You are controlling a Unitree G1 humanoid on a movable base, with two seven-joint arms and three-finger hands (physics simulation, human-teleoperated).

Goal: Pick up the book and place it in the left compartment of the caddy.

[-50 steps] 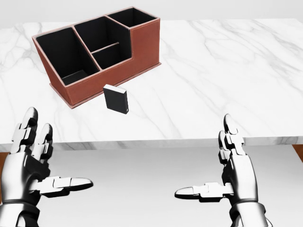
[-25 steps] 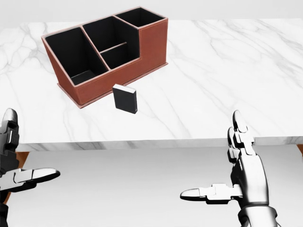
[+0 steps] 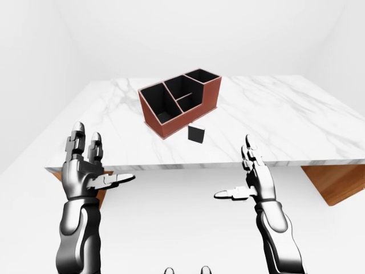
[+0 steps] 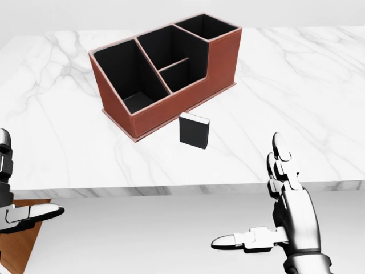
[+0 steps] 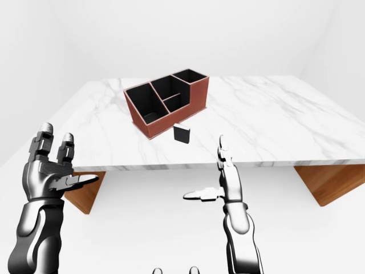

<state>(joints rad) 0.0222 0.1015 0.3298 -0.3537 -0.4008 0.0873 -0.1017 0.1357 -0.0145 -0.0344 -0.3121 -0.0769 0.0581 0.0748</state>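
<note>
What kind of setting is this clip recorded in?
Probably a bare simulated room set up like a desk or office: a white marble table on wooden supports holds a brown caddy with a small black book standing beside it, plain white walls around.

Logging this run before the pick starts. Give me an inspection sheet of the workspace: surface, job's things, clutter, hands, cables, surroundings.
Surface: white marble table.
Job's things: black book upright, just below the brown caddy in the head view; visible compartments look empty.
Clutter: nothing seen.
Hands: left hand and right hand open, below the table edge, fingers spread, holding nothing.
Cables: nothing seen.
Surroundings: plain white walls; wooden table supports.
</note>
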